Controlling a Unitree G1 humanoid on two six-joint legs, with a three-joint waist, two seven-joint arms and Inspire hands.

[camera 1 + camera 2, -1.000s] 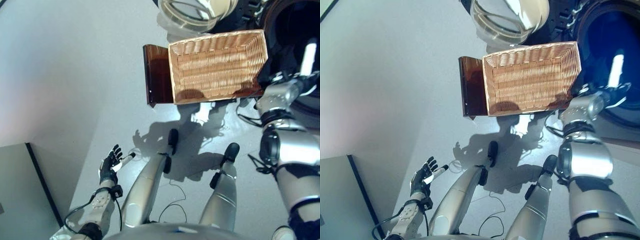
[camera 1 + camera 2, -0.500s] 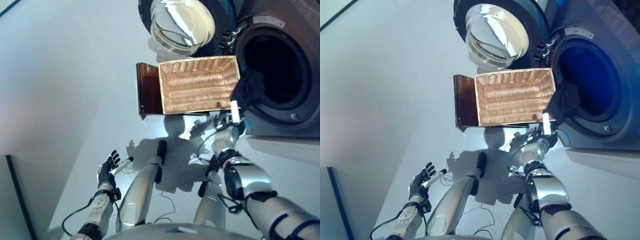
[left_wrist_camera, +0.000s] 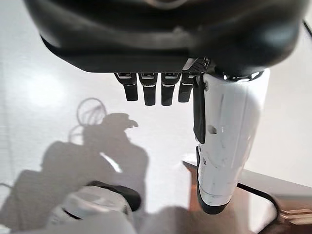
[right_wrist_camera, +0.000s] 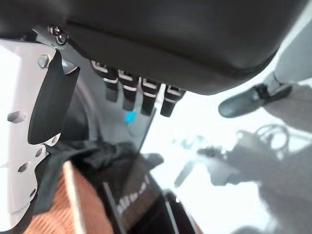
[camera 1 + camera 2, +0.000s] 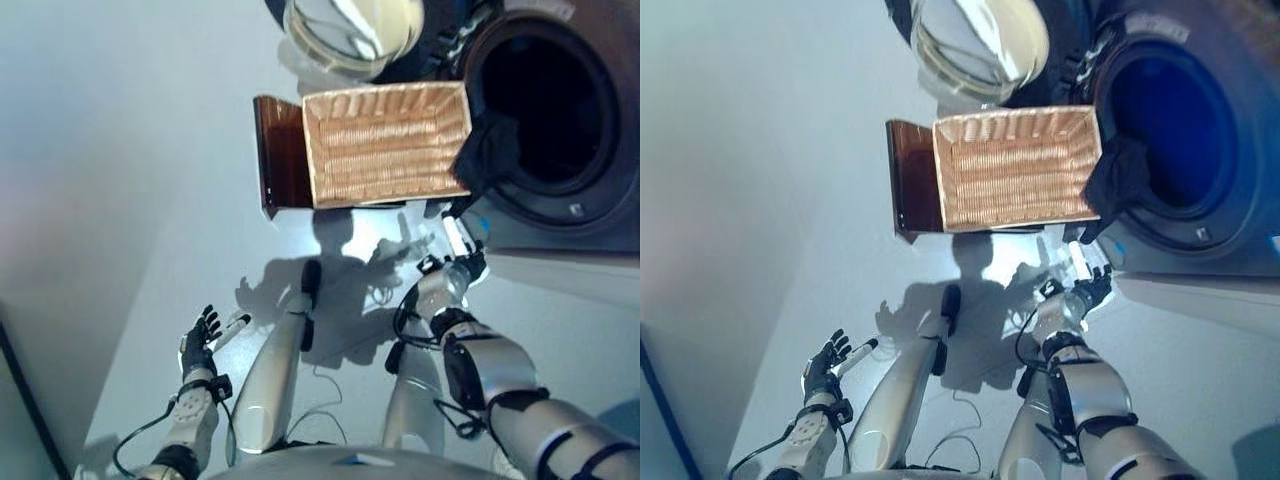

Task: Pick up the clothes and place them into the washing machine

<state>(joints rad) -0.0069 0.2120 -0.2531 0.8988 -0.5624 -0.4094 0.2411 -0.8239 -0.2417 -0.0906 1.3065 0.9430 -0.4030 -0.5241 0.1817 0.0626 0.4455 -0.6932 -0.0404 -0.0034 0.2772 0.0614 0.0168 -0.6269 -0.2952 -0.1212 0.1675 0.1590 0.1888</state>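
A dark cloth (image 5: 489,152) hangs over the front rim of the washing machine's open drum (image 5: 545,95), beside the right end of the wicker basket (image 5: 385,145). It also shows in the right wrist view (image 4: 90,155). The basket has no clothes in it and rests on the dark brown box (image 5: 279,155). My right hand (image 5: 453,265) is open and empty, below the cloth and apart from it. My left hand (image 5: 199,341) is open and empty, low at the left over the floor.
The machine's round glass door (image 5: 350,28) stands open behind the basket. The machine's front panel (image 5: 560,245) lies to the right of my right hand. Pale floor (image 5: 120,200) spreads to the left.
The camera has shifted. My right hand has drawn back from the dark cloth, which stays draped on the drum's rim. The left hand has not moved.
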